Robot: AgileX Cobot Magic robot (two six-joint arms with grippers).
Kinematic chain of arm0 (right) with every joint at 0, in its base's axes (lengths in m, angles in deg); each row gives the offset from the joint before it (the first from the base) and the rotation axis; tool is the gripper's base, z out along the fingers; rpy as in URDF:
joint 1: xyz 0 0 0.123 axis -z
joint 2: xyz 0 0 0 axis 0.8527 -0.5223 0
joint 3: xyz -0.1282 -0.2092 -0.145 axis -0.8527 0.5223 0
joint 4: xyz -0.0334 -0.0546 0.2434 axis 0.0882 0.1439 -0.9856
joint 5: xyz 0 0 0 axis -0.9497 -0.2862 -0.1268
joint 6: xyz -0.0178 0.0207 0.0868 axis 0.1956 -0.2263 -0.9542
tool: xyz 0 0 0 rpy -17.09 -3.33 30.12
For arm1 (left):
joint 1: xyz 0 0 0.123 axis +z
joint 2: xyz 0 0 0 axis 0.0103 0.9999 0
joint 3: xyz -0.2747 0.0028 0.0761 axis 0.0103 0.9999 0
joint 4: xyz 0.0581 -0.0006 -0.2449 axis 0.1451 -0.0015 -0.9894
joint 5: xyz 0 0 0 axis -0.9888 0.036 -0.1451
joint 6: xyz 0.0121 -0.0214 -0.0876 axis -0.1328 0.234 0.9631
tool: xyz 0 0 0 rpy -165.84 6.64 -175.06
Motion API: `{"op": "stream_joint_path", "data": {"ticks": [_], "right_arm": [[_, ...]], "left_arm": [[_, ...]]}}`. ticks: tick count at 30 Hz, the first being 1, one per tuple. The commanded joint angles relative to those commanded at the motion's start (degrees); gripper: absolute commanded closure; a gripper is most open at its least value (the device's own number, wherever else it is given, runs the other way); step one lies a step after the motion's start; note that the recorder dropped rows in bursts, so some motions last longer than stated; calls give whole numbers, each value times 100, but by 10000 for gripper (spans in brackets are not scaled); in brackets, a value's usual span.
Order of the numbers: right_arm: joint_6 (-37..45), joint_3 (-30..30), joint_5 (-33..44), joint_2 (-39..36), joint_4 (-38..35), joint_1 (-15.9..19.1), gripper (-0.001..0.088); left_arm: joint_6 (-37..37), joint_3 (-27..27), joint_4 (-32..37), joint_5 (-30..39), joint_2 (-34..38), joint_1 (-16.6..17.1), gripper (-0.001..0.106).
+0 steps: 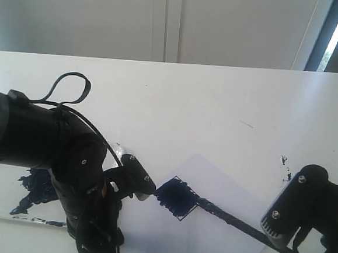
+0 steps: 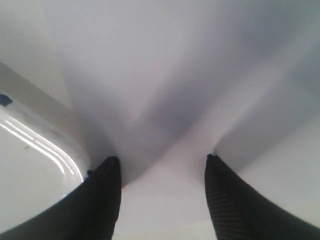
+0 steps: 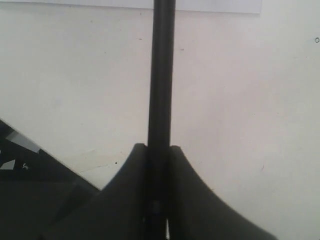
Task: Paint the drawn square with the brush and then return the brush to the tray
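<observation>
On the paper (image 1: pixel 217 180), near the bottom of the exterior view, we see the brush (image 1: pixel 237 223) lying at a low slant, its dark tip at the right edge of the square (image 1: pixel 177 197). The square is filled with dark blue-black paint, with a thin drawn outline showing at its corners. From there the black handle runs down and to the right into the right gripper (image 3: pixel 157 150). In the right wrist view we find its two fingers pressed against the handle from either side, clamped on it with no gap showing.

Just left of the square sits the left gripper (image 2: pixel 162 165). We see its fingers (image 2: pixel 102 200) spread well apart over a pale surface, with nothing between them. Beside one finger, the wrist view shows a clear curved rim.

Farther left in the exterior view, partly behind the left arm, lies the tray (image 1: pixel 0 189), clear and smeared with a dark blue blotch. It is well apart from the brush. All of this rests on a white table (image 1: pixel 218 101), which has a few dark paint specks (image 1: pixel 283 162) just beyond the paper on the right.
</observation>
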Motion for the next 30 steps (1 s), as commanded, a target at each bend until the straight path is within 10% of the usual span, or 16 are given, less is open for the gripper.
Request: {"op": "stream_joint_path", "data": {"ticks": [30], "right_arm": [[645,0,-178,-272,-927,0,868]], "left_arm": [[0,0,0,0,0,0,493]]}}
